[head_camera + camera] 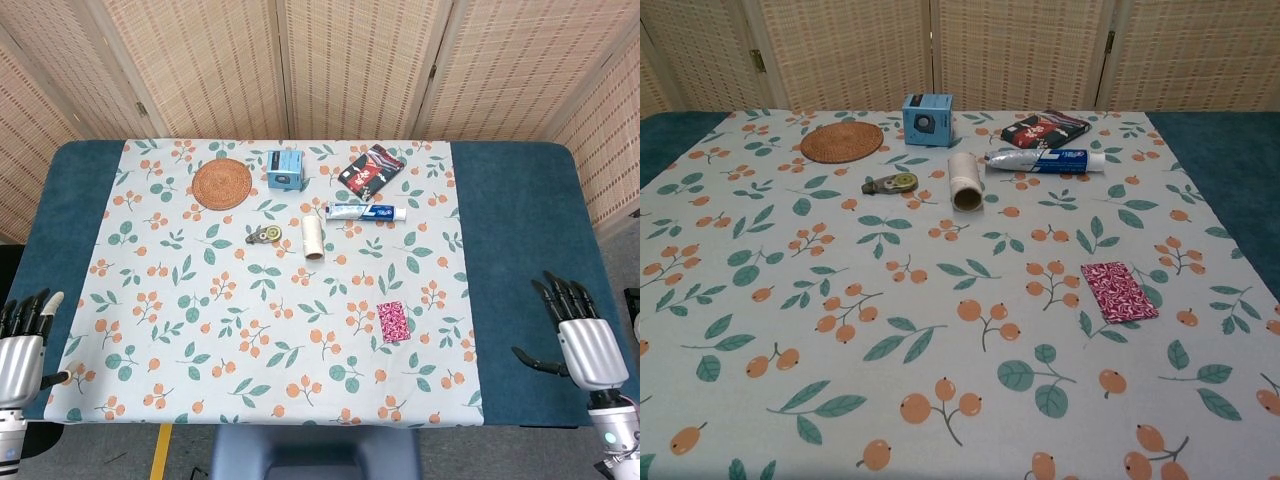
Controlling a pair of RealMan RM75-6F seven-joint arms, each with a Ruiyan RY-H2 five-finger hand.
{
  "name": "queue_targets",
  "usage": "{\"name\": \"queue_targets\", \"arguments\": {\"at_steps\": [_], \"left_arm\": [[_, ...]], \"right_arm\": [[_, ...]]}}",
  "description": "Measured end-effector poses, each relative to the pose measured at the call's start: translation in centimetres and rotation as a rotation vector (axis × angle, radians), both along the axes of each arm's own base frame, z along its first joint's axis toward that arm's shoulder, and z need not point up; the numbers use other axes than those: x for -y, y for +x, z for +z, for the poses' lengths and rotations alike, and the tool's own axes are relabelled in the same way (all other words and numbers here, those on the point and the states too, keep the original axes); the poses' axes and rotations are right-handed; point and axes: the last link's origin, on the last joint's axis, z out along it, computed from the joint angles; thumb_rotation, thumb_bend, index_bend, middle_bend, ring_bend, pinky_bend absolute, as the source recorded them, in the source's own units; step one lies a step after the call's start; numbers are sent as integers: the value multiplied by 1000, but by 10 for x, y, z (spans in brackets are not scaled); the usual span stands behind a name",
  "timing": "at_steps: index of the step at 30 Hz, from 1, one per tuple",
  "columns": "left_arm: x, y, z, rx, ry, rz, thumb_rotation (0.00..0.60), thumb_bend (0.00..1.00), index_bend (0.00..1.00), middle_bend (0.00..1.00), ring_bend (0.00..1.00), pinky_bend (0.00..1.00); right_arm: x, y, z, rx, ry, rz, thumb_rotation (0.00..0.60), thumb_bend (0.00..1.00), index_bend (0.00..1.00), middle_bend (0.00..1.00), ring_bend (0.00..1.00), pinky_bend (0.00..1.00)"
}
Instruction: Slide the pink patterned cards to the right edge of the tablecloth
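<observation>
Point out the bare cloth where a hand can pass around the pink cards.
Bare tablecloth surrounds the pink patterned cards on every side, including the strip to its right edge. The far middle is crowded: woven coaster, blue box, tape dispenser, cardboard tube, toothpaste, dark packet.

The chest view shows neither robot hand; both lie outside its frame. In the head view the left robot hand (20, 352) is cut by the left edge, its arm below running out at the bottom. The right robot hand (583, 340) has its wrist cut off at the bottom corner. The worktop (1215, 150) is cropped on every side but the far one in the chest view. Print on the toothpaste tube (365, 211), just right of the cardboard roll (314, 237), is too small to read.
</observation>
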Motion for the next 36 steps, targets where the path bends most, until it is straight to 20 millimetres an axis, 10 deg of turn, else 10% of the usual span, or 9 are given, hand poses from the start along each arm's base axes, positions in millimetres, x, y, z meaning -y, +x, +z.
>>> {"name": "queue_targets", "arguments": {"at_steps": [9, 15, 36], "left_arm": [[7, -4, 4, 13, 13, 12, 600, 171, 132, 83, 95, 0], [11, -6, 5, 19, 17, 18, 600, 171, 148, 83, 95, 0], [11, -12, 3, 36, 5, 14, 600, 171, 198, 65, 86, 0]], "right_arm": [[7, 8, -18, 85, 100, 10, 392, 231, 74, 16, 0, 0], [12, 19, -35, 156, 179, 2, 146, 230, 124, 8, 0, 0], [60, 67, -100, 115, 367, 77, 133, 216, 271, 22, 0, 0]]}}
